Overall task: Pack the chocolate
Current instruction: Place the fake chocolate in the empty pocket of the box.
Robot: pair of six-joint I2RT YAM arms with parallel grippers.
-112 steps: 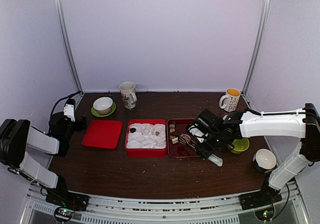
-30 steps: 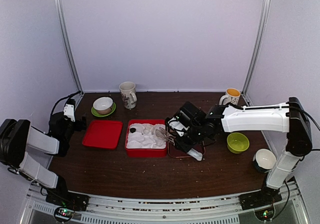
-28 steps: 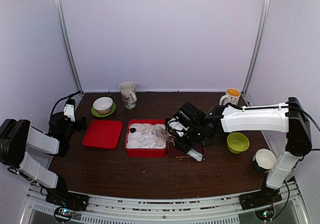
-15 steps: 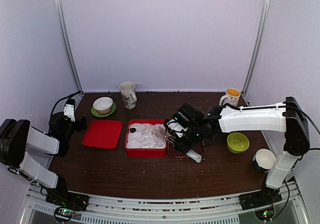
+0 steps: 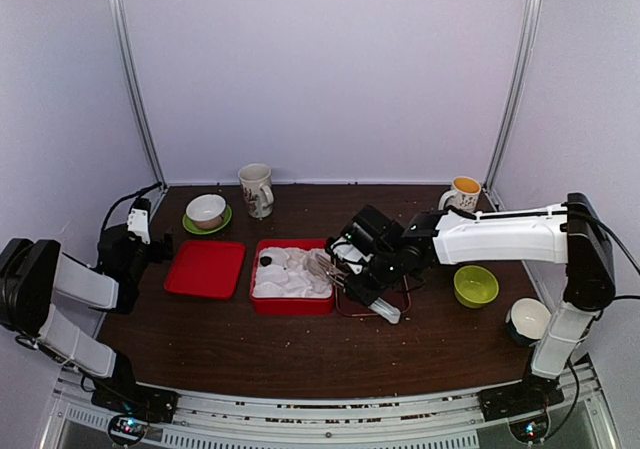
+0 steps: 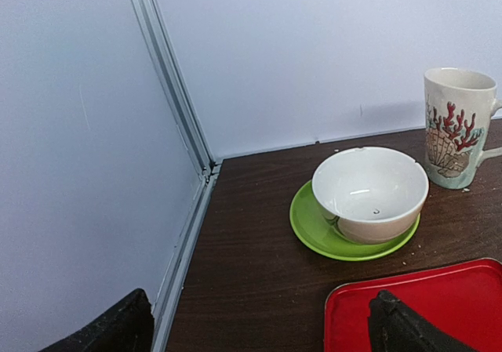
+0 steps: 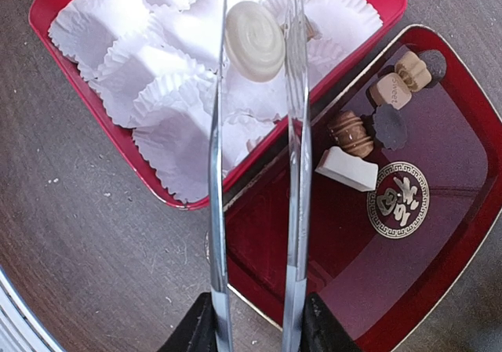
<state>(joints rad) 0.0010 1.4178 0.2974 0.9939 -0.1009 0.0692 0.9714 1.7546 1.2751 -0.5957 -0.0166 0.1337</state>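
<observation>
The right gripper (image 7: 255,330) is clenched on the handle end of metal tongs (image 7: 217,172), and the tong blades pinch a round, cream-white chocolate (image 7: 254,30) with a swirl pressed into its top. It hangs over the right half of the red box (image 5: 292,307), above the white paper cups (image 7: 102,19); whether it already touches a cup I cannot tell from this angle. The box's right rim lies just beside the dark red tray (image 7: 345,242), so the blades cross both edges. Bare brown table (image 5: 300,354) stretches in front of box and tray, and a green bowl (image 5: 476,285) sits to the tray's right, apart from the arm. In the tray lie the other pieces: a ribbed tan one (image 7: 351,132), a flat dark one (image 7: 388,126) touching it, a white block (image 7: 343,168) and a small tan and dark cluster (image 7: 408,74) by the far corner. One dark piece (image 5: 266,261) sits in the box's far-left part. The left gripper (image 6: 259,335) is spread wide and holds nothing, near the red lid (image 6: 439,305), with a white bowl (image 6: 370,191) and a shell-printed mug (image 6: 456,128) beyond. Nearly four seconds ago the right arm worked over the tray; it has since swung left to the box, while the left arm has not moved.
</observation>
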